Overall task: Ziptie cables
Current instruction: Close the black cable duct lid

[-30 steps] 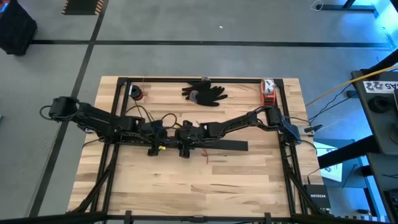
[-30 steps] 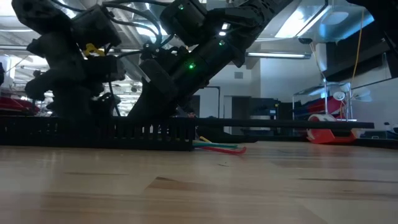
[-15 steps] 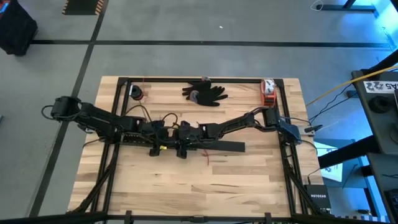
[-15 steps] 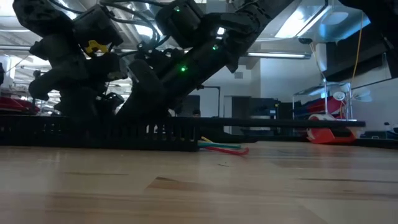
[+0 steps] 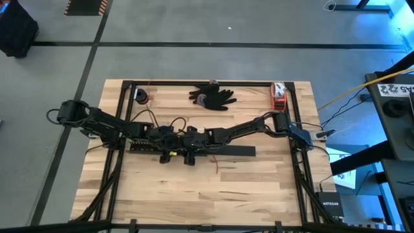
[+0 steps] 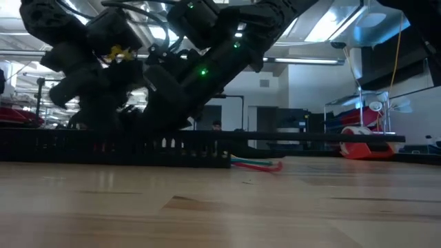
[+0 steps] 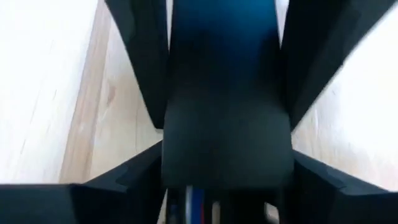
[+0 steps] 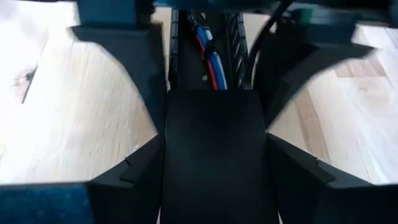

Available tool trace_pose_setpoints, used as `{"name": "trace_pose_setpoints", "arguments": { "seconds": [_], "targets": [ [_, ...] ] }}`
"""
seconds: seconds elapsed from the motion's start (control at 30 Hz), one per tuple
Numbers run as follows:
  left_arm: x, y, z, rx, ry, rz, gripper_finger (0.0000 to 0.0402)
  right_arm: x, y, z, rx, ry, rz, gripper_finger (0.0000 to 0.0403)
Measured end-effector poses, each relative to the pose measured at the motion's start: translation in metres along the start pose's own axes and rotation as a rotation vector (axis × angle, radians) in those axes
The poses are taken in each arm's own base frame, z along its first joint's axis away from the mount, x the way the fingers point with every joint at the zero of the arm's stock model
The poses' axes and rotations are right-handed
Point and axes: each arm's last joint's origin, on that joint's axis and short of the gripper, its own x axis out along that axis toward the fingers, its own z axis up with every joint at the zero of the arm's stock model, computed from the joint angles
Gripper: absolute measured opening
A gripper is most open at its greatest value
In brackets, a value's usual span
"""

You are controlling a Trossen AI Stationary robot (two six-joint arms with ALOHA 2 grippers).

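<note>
A long black comb-slotted bar lies across the table's middle. A flat black cover strip lies along its right part. The cables, red and blue wires, run inside the open bar. Green and red wire ends stick out of its end. Both grippers meet over the bar at the table's centre. My left gripper and my right gripper each straddle it and slant down. I cannot pick out the ziptie. My left gripper has the black bar between its two fingers, one on each long side. It comes slanting down from the table's left, fingers pointing along the bar. The bar lies flat on the table. The pads' touch is not plain. My right gripper has the flat cover strip between its two fingers, one at each long edge. It comes slanting down from the table's right, fingers pointing along the strip. The strip lies level on the slotted bar, and the bar on the table.
A black glove lies at the far edge. An orange-red object is at the far right and a small round thing at the far left. Black frame rails run along the sides. Bare wood lies toward the near edge.
The slotted bar has slid a little along the table toward its right edge. Its end with the green and red wire ends has gone with it. The left arm has leaned the same way.
</note>
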Motion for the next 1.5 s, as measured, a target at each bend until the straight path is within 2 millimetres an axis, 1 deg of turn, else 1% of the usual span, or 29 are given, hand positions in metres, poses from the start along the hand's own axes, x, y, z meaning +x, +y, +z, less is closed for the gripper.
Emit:
{"name": "trace_pose_setpoints", "arguments": {
  "seconds": [0.1,0.2,0.3,0.37,0.43,0.57,0.67,0.73,0.8,0.9,1.0,1.13,1.27,1.37,1.5],
  "targets": [
    [0.001,0.0,0.006,-0.017,-0.05,-0.004,0.0281,-0.005,0.0,0.001,0.003,0.026,0.003,0.0225],
    [-0.001,-0.001,0.018,-0.02,-0.076,-0.001,0.0303,-0.012,-0.001,0.001,-0.001,0.07,-0.005,0.0225],
    [-0.008,-0.002,0.033,-0.013,-0.115,0.0,0.031,-0.02,-0.001,0.001,-0.022,0.117,-0.011,0.0225],
    [-0.016,-0.003,0.045,-0.007,-0.126,0.001,0.031,-0.022,-0.001,0.001,-0.029,0.127,-0.011,0.0225],
    [-0.025,-0.003,0.05,-0.004,-0.096,0.004,0.0311,-0.022,-0.001,0.001,-0.028,0.128,-0.008,0.0225],
    [-0.048,-0.004,0.051,-0.009,0.012,0.015,0.0311,-0.022,-0.001,0.001,-0.027,0.126,-0.008,0.0225],
    [-0.064,-0.004,0.04,-0.038,0.095,0.042,0.0311,-0.022,-0.001,0.001,-0.027,0.125,-0.008,0.0225],
    [-0.068,-0.003,0.031,-0.047,0.108,0.065,0.0311,-0.022,-0.001,0.001,-0.027,0.122,-0.009,0.0225],
    [-0.066,-0.003,0.021,-0.048,0.089,0.066,0.0311,-0.022,-0.001,0.001,-0.026,0.119,-0.009,0.0225],
    [-0.056,-0.003,0.01,-0.045,0.047,0.048,0.0311,-0.022,-0.001,0.002,-0.026,0.109,-0.011,0.0225],
    [-0.046,-0.003,-0.005,-0.05,0.077,0.046,0.0311,-0.021,-0.001,0.003,-0.025,0.102,-0.02,0.0225],
    [-0.037,-0.007,-0.014,-0.049,0.061,0.027,0.0311,-0.021,-0.001,0.003,-0.025,0.1,-0.021,0.0225],
    [-0.03,-0.011,-0.015,-0.041,0.027,0.01,0.0311,-0.021,-0.001,0.003,-0.025,0.096,-0.022,0.0225],
    [-0.024,-0.012,-0.018,-0.035,0.05,0.034,0.0296,-0.021,-0.001,0.004,-0.024,0.089,-0.022,0.0225],
    [-0.018,-0.011,-0.019,-0.034,0.065,0.043,0.0252,-0.021,-0.001,0.004,-0.024,0.081,-0.024,0.0225]
  ]
}}
